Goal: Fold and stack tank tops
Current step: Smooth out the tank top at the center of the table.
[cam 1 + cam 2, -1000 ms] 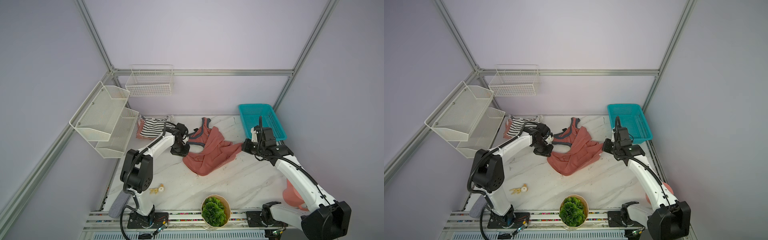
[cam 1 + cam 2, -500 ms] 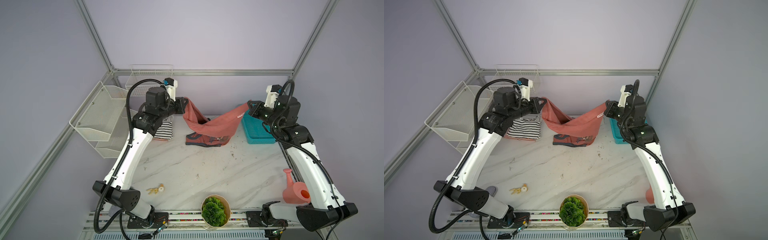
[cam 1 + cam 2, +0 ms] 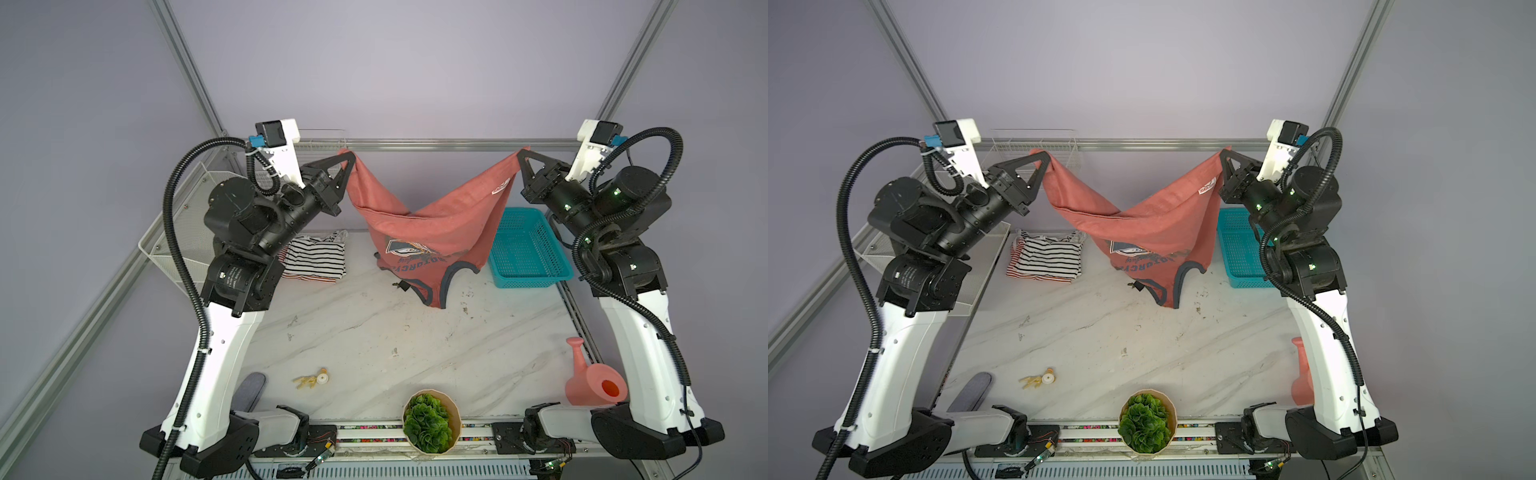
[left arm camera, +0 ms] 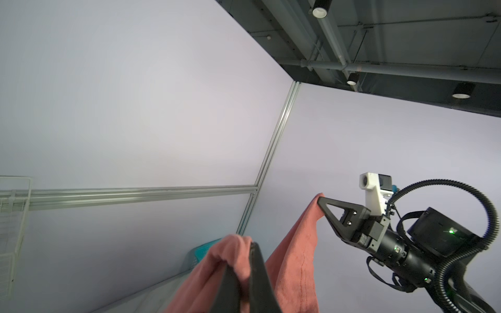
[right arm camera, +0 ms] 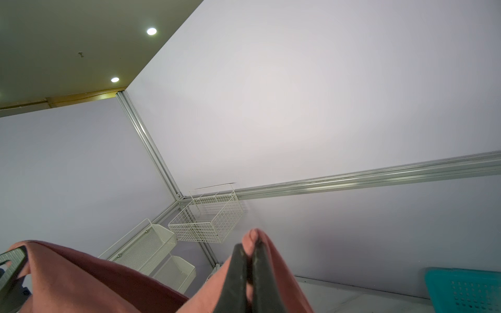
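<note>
**Two robot arms hold the dusty-red tank top (image 3: 432, 232) aloft over the tabletop (image 3: 374, 332)**
Left gripper (image 3: 350, 157) and right gripper (image 3: 520, 157) each have fingers (image 5: 235, 273) clamped on an upper corner. The printed badge hangs upside down, and the striped tank tops (image 3: 313, 259) lie stacked at the tabletop's far left.

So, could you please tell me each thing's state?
dusty-red printed cloth tank top, hanging upside down between both grippers
left gripper, fingers shut on one hem corner
right gripper, fingers shut on the other
black-and-white striped cloth tank top, folded, atop red-striped one
teal plastic basket, upright
</note>
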Controlling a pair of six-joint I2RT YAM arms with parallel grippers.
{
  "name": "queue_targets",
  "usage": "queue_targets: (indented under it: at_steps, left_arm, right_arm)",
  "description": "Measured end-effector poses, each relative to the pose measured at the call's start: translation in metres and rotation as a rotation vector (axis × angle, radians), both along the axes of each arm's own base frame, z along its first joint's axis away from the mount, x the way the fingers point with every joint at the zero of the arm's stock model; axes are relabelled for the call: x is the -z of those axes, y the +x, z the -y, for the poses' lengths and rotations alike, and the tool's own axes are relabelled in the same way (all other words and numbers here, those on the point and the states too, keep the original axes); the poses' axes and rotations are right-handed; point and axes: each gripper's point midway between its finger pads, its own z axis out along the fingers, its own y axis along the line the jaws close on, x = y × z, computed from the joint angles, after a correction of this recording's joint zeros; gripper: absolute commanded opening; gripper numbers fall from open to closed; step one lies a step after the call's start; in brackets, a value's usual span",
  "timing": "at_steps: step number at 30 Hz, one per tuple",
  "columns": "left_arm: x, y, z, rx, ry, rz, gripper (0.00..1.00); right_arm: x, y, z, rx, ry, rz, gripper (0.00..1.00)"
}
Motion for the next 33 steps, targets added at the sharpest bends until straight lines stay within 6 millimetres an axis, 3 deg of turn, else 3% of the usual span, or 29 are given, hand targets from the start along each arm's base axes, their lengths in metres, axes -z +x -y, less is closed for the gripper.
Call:
queue_targets:
  at_steps: [4,7,11,15,18,21,23,26,29,33]
  left_arm:
    - [0.016,0.006,-0.002,-0.021,0.011,-0.048,0.00]
    - [0.047,0.029,-0.002,-0.071,0.047,-0.151,0.00]
    - [0.117,0.082,0.000,-0.141,0.123,-0.359,0.00]
    - [0.189,0.143,-0.011,-0.200,0.169,-0.557,0.00]
    - [0.244,0.188,-0.022,-0.226,0.185,-0.705,0.00]
    - [0.268,0.228,-0.023,-0.218,0.173,-0.777,0.00]
    - [0.259,0.249,-0.018,-0.198,0.150,-0.756,0.00]
    - [0.217,0.261,-0.010,-0.156,0.100,-0.651,0.00]
    - [0.156,0.250,-0.005,-0.110,0.030,-0.498,0.00]
    - [0.078,0.215,-0.006,-0.061,-0.041,-0.283,0.00]
  right_arm:
    - [0.022,0.012,-0.006,-0.016,-0.011,-0.056,0.00]
    - [0.051,0.032,-0.011,-0.015,-0.027,-0.137,0.00]
    - [0.095,0.070,-0.020,-0.013,-0.047,-0.261,0.00]
    - [0.145,0.113,-0.028,-0.001,-0.070,-0.397,0.00]
    - [0.165,0.143,-0.033,0.018,-0.082,-0.451,0.00]
    - [0.162,0.170,-0.037,0.032,-0.080,-0.443,0.00]
    - [0.149,0.182,-0.040,0.030,-0.072,-0.406,0.00]
    - [0.113,0.192,-0.045,0.018,-0.050,-0.312,0.00]
    - [0.073,0.186,-0.047,-0.003,-0.028,-0.203,0.00]
    - [0.028,0.168,-0.046,-0.034,-0.012,-0.052,0.00]
